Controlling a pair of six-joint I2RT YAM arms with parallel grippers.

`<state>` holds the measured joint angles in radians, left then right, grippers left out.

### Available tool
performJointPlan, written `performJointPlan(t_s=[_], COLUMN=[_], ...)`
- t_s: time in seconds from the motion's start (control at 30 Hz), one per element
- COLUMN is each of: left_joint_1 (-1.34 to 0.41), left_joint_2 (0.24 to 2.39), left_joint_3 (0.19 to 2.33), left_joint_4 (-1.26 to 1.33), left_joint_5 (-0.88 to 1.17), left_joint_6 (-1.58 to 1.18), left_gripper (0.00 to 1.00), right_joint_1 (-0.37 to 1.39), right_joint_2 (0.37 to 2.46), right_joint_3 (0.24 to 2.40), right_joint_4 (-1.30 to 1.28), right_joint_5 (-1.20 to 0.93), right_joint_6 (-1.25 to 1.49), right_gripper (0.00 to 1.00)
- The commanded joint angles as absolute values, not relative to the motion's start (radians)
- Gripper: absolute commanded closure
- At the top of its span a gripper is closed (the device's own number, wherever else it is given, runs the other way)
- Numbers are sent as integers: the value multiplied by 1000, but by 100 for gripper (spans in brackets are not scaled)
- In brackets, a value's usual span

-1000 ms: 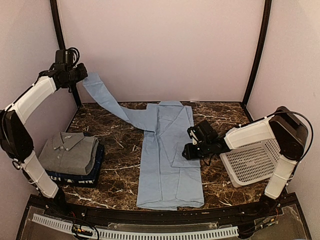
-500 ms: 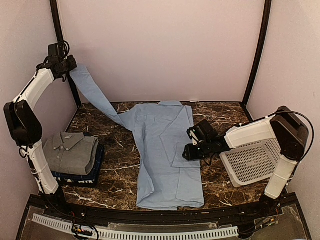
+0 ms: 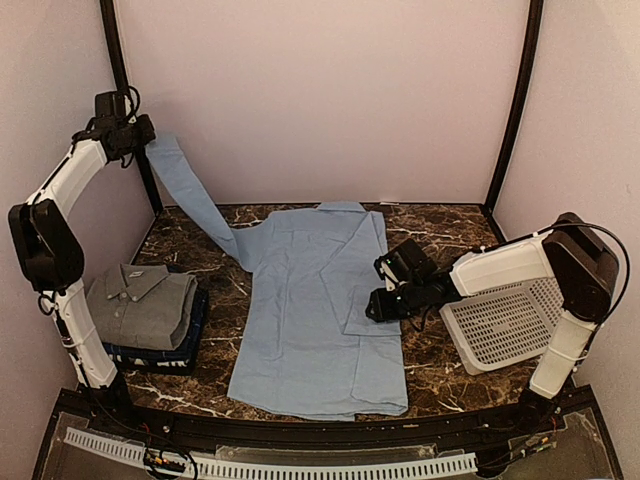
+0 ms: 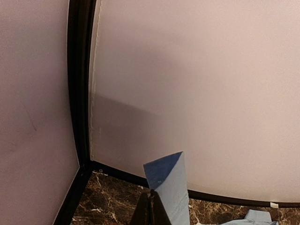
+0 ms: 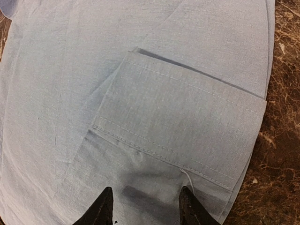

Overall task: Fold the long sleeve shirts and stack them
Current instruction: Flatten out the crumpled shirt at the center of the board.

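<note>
A light blue shirt lies spread on the marble table, its right sleeve folded over the body with the cuff in the right wrist view. My left gripper is raised at the far left and shut on the end of the left sleeve, which hangs stretched down to the shirt. My right gripper is open, its fingers apart just above the folded cuff at the shirt's right edge. A folded grey collared shirt lies on a folded dark navy shirt at the left.
A white lattice basket stands at the right, under my right arm. Black frame posts rise at the back corners, the left one right beside my left gripper. Plain walls close in the back and sides.
My left gripper pulled the sleeve up and to the left, and the shirt's left half has unfolded and spread out leftward on the table. My right gripper has stayed put.
</note>
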<state>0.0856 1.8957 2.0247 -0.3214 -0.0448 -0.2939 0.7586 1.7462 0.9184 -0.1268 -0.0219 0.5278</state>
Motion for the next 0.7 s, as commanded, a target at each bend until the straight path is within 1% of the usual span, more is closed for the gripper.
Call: performJointPlan(t_s=[0.0, 0.17, 0.33, 0.4, 0.43, 0.47, 0.5, 0.53, 0.57, 0.6, 0.63, 0.67], left_joint_1=[34, -45, -60, -62, -64, -63, -63, -63, -64, -64, -65, -65], left_joint_2=[1849, 1801, 1765, 1755, 1751, 1750, 1750, 1749, 1747, 1745, 1737, 1731], left_joint_3=[1899, 1678, 1464, 1402, 1386, 1367, 1361, 1356, 1356, 1359, 1361, 1366], left_joint_4=[-293, -236, -209, -206, -204, -208, -222, -228, -245, -253, -266, -272], left_joint_5=[104, 132, 140, 152, 159, 160, 158, 157, 157, 148, 145, 142], left_joint_6=[-323, -388, -490, -516, -519, -516, -510, -504, -493, -488, -480, -476], left_gripper=[100, 100, 100, 100, 100, 99, 97, 91, 87, 80, 75, 63], right_joint_1=[764, 770, 772, 770, 770, 769, 768, 766, 764, 762, 760, 759], right_joint_2=[1711, 1682, 1642, 1624, 1614, 1608, 1601, 1594, 1589, 1584, 1583, 1587], right_joint_3=[952, 983, 1003, 1019, 1029, 1038, 1046, 1054, 1059, 1066, 1072, 1082], right_joint_4=[-149, -167, -182, -192, -199, -204, -206, -206, -205, -203, -200, -198], right_joint_5=[-15, 21, 86, 147, 183, 225, 254, 281, 300, 311, 314, 314], right_joint_6=[511, 486, 448, 422, 413, 403, 396, 390, 386, 380, 367, 352], right_gripper=[55, 53, 49, 45, 41, 35, 27, 16, 6, 2, 2, 1])
